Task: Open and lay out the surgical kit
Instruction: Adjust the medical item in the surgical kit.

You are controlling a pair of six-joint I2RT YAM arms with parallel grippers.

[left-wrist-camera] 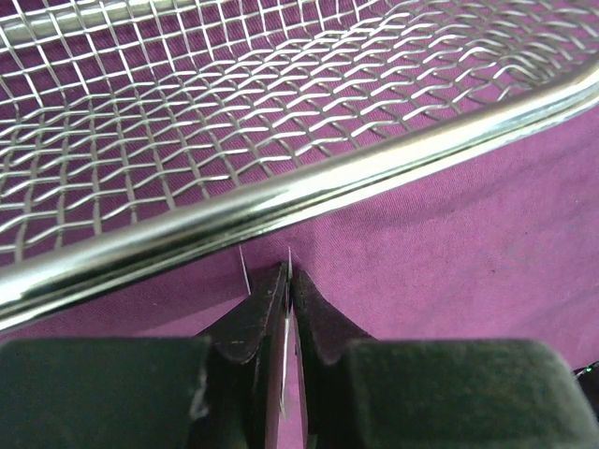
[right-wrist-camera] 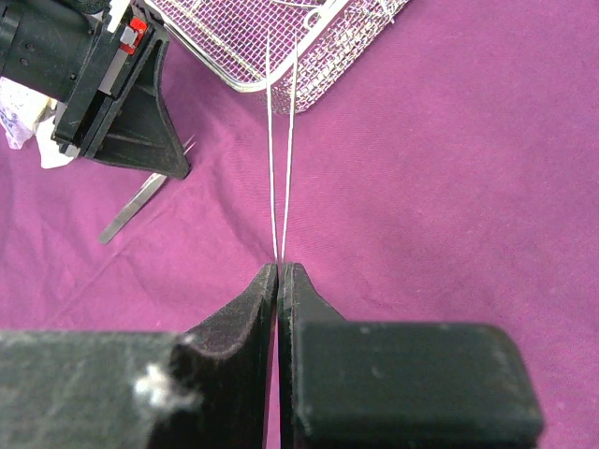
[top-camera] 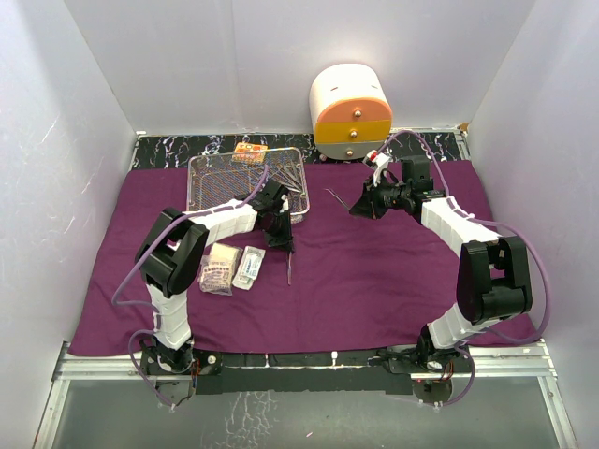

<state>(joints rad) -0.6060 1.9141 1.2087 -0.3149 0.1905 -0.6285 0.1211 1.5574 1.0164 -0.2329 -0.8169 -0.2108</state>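
The purple cloth (top-camera: 374, 281) lies spread over the table. On its far left stands the wire-mesh tray (top-camera: 225, 184), with ring-handled forceps (top-camera: 285, 178) inside and an orange packet (top-camera: 249, 152) behind it. My left gripper (top-camera: 284, 241) hovers just in front of the tray rim (left-wrist-camera: 309, 182). Its jaws (left-wrist-camera: 288, 271) are shut on thin metal tweezers (left-wrist-camera: 284, 351), whose end reaches down to the cloth (top-camera: 288, 269). My right gripper (top-camera: 358, 210) is shut on another pair of tweezers (right-wrist-camera: 283, 150), prongs pointing at the tray's corner (right-wrist-camera: 215, 37). Two flat packets (top-camera: 220, 267) (top-camera: 249, 267) lie on the cloth.
A rounded white-and-orange drawer cabinet (top-camera: 351, 112) stands at the back, behind the cloth's far edge. White walls close in both sides. The left arm's wrist (right-wrist-camera: 112, 94) shows close to the right gripper's tweezers.
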